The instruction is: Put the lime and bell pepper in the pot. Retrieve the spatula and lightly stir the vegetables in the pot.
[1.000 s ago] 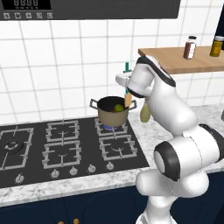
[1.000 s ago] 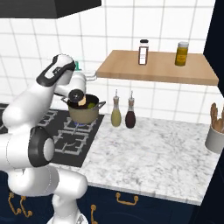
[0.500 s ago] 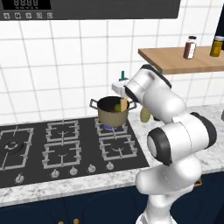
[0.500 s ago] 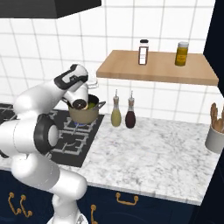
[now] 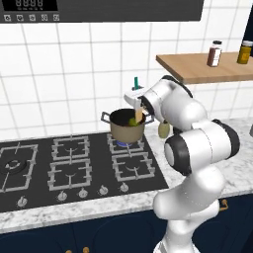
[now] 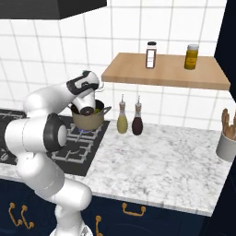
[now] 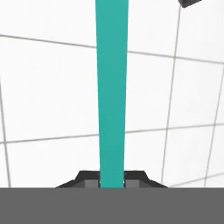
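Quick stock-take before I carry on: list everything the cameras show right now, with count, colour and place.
pot: 1, tan with dark rim, on the rear right burner of the stove
lime: 1, yellow-green, inside the pot
spatula: 1, teal handle, upright over the pot, gripped by the tool
stove: 1, black, set in the counter
counter: 1, grey-white marble
oil bottles: 2, one yellow-green, one dark red-brown, side by side on the counter right of the pot
shelf: 1, wooden, on the tiled wall
jars: 2, one dark with white label, one amber, on the shelf
utensil holder: 1, pale, with wooden utensils, far right of the counter
tool: 1, shut on the spatula handle, above the pot
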You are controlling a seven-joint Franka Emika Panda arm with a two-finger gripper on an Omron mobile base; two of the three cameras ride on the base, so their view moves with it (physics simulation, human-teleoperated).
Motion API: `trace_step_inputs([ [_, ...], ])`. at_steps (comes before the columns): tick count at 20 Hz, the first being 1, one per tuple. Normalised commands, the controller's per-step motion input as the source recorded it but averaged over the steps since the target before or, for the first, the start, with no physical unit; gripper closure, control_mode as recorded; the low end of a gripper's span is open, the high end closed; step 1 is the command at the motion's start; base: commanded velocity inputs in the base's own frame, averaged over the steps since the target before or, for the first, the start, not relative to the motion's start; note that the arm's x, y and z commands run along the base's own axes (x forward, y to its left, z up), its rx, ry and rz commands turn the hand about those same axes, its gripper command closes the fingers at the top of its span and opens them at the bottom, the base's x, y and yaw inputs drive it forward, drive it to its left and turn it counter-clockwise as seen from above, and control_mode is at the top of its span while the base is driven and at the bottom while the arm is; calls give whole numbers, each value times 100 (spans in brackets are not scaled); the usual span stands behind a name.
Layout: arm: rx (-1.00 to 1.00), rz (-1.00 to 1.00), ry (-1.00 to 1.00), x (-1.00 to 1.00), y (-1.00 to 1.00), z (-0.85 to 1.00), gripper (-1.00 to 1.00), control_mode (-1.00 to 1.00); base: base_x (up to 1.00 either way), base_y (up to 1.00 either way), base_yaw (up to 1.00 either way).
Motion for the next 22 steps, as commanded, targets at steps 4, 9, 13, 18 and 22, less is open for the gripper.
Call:
trace_step_inputs([
  [4,7,2,-6,42,0,-19,100,-100,0,0,0],
  [9,5,5,-5,16,0,-57,100,-100,0,0,0],
  [13,0,2,-9,6,0,-39,100,-100,0,0,0],
  [18,0,2,-5,11,0,-53,100,-100,0,0,0],
  [22,0,5,-5,24,0,-53,100,-100,0,0,0],
])
